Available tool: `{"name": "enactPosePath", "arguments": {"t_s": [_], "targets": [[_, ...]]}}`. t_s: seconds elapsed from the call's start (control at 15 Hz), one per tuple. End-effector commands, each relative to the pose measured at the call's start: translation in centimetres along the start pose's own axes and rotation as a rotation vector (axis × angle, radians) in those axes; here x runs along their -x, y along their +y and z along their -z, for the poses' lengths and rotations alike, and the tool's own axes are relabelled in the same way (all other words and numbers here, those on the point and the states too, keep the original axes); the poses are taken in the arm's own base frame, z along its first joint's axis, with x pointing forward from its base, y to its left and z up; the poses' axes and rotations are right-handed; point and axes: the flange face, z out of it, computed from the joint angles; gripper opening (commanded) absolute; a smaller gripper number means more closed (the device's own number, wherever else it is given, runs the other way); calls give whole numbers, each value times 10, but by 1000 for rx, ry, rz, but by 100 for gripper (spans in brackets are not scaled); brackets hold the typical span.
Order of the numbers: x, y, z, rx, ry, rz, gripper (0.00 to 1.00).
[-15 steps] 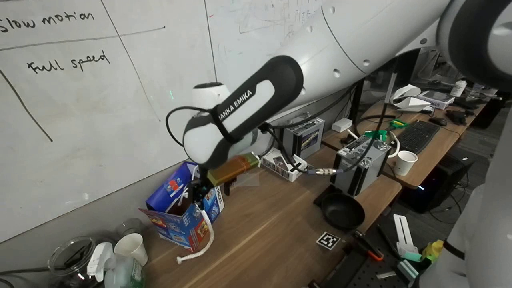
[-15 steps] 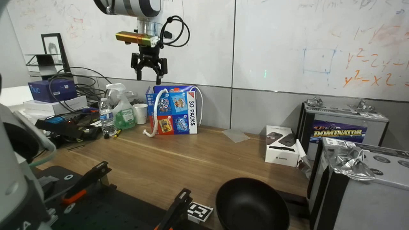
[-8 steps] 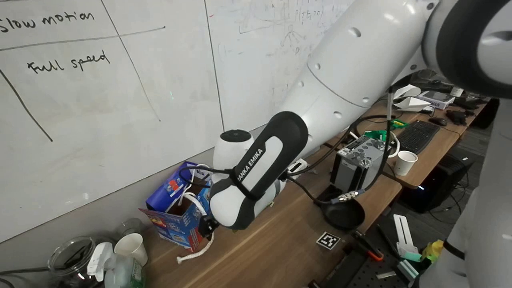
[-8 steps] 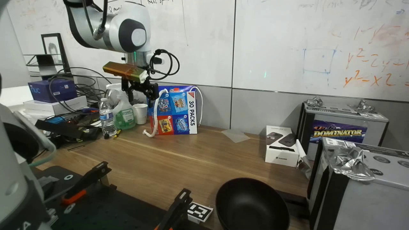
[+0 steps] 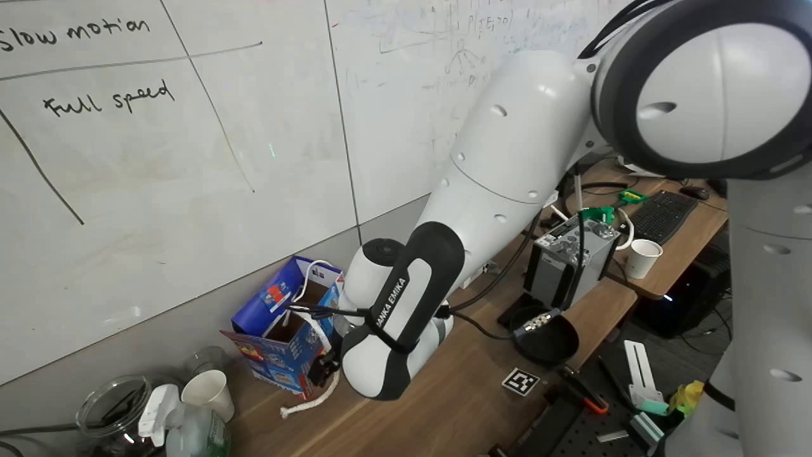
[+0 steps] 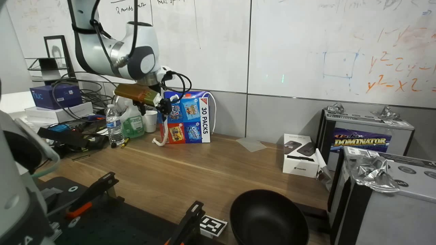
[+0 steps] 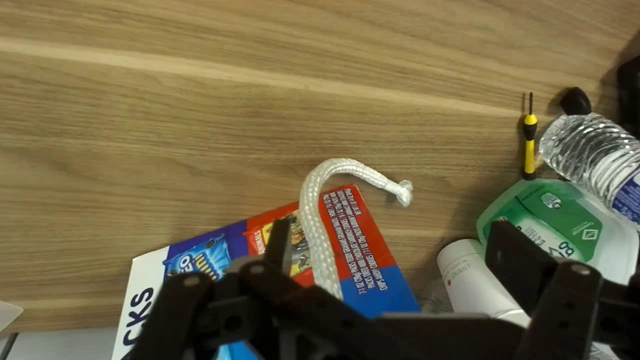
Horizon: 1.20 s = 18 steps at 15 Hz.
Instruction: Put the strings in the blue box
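The black two-finger pincer (image 7: 392,250) is spread wide, near to the open blue cardboard box (image 6: 190,117). The thick white braided string (image 7: 316,235) comes over the box rim, appears in the pincer's gap in the wrist view, and reaches the brown wooden surface (image 7: 150,125). In an exterior view, a white string loop (image 6: 215,112) hangs beside the box.

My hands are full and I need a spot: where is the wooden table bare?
A broad bare patch of table is bordered by the blue snack box, pale sheet, white phone box and black bowl. It is crowded around the spray bottle, water bottle and paper cup, and where the gripper hangs by the white string.
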Motion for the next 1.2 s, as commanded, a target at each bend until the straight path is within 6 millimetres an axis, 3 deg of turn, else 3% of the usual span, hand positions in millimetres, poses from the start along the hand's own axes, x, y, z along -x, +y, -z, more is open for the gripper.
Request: {"name": "enactPosePath", "arguments": {"t_s": [0.0, 0.47, 0.87, 0.93, 1.0, 1.13], "targets": [[-14, 17, -25, -5, 36, 36, 100], [-38, 38, -51, -12, 79, 52, 100], [-42, 46, -64, -17, 72, 50, 100], [-42, 46, -66, -20, 70, 49, 75], [-42, 45, -68, -22, 67, 52, 74], [-41, 45, -70, -26, 61, 51, 56]]}}
